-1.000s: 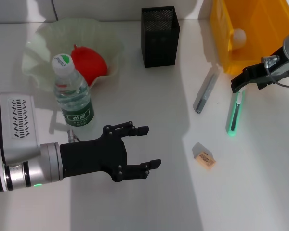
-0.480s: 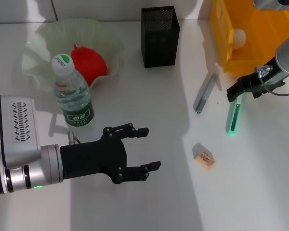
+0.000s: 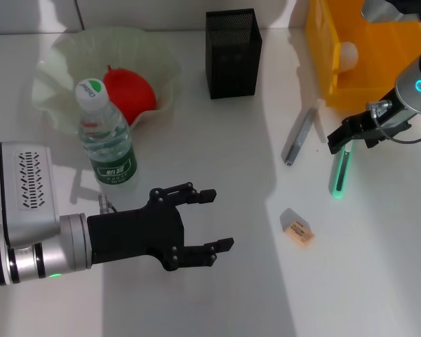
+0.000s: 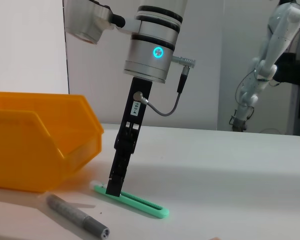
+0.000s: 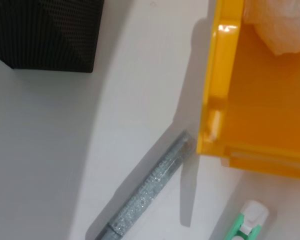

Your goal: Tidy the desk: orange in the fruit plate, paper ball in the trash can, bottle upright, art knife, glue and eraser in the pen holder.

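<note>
On the desk [image 3: 217, 295], one art knife [image 3: 339, 172], one glue [image 3: 299, 135], one eraser [image 3: 297, 229]; left gripper [image 3: 212, 221] fingers spread, empty.

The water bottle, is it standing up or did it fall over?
Standing up. The water bottle sits on its base on the table, white cap on top, just in front of the fruit plate.

Bright glare, soft diagonal shadows
</note>
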`<action>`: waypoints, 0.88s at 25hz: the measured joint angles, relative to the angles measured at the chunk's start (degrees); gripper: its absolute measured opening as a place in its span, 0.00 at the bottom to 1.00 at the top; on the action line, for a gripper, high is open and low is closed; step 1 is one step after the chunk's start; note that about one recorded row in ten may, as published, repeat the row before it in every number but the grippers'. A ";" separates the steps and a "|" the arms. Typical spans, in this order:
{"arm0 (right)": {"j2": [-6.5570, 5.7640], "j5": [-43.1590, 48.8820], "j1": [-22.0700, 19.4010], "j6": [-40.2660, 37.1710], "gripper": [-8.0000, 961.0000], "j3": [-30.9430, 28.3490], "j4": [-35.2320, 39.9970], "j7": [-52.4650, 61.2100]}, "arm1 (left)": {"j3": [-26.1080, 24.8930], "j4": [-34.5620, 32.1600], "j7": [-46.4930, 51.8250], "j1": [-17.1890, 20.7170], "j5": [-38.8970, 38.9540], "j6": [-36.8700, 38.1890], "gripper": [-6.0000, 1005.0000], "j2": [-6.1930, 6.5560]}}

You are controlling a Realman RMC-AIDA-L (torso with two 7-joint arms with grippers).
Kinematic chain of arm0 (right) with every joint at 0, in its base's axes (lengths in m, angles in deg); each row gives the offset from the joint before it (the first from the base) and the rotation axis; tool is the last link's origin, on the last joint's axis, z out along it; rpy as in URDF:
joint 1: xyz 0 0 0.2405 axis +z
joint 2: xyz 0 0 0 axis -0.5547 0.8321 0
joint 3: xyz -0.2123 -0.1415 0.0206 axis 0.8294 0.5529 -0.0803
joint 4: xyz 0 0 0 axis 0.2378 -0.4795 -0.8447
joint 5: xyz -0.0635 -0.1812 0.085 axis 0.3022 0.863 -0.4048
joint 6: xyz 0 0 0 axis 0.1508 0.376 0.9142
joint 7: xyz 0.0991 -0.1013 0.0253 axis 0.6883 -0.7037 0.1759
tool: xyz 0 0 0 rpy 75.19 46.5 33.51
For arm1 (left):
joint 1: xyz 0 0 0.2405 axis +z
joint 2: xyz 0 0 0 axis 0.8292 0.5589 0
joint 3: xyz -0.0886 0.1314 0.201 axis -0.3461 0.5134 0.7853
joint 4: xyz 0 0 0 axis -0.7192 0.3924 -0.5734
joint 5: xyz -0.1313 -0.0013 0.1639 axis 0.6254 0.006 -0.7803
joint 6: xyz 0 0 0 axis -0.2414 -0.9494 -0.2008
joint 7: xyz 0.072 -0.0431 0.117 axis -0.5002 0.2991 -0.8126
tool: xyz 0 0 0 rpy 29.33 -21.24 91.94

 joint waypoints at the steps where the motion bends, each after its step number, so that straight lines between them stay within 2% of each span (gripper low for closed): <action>1: 0.00 0.01 0.03 0.04 0.75 0.00 -0.01 0.00 | 0.01 0.00 0.00 0.02 0.00 -0.01 0.80 0.00; 22: -0.25 0.91 1.13 0.46 0.75 0.08 -2.14 -0.64 | 0.11 0.62 -0.33 -0.32 -0.01 -0.02 0.80 0.00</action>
